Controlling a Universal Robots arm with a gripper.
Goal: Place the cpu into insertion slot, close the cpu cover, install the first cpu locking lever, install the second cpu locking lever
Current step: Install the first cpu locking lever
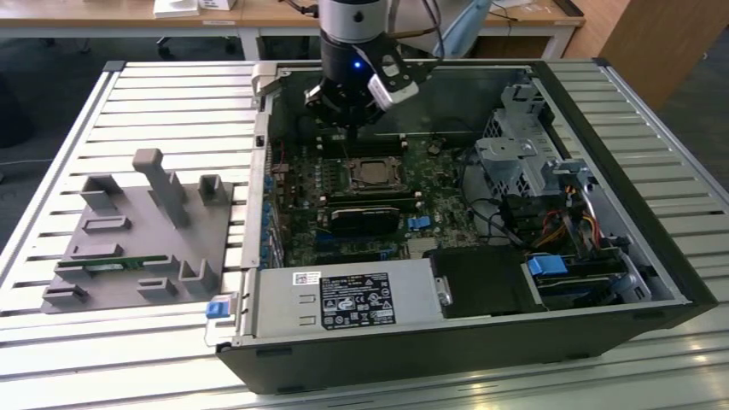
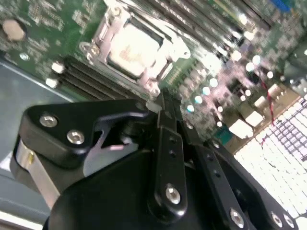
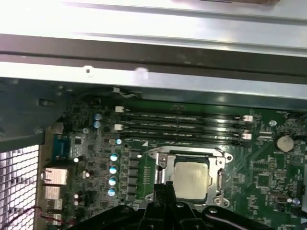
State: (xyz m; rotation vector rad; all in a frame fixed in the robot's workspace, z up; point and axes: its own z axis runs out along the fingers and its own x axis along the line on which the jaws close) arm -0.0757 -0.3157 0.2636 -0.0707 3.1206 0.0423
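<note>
The cpu (image 3: 191, 175) lies flat in its slot (image 3: 162, 171) on the green board (image 3: 268, 182), just beyond the fingertips and lower than them. The silvery cover (image 3: 221, 162) lies down around it, framing its grey top. The gripper (image 3: 166, 186) hangs above the board beside the slot's edge. Its fingers (image 2: 169, 139) are pressed together with nothing between them. Long black memory slots (image 3: 182, 127) run past the cpu, farther from the fingers.

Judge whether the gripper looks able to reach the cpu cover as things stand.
Probably yes. The gripper hangs close by the edge of the cpu cover, which lies flat around the cpu; nothing stands between them in the first wrist view.
</note>
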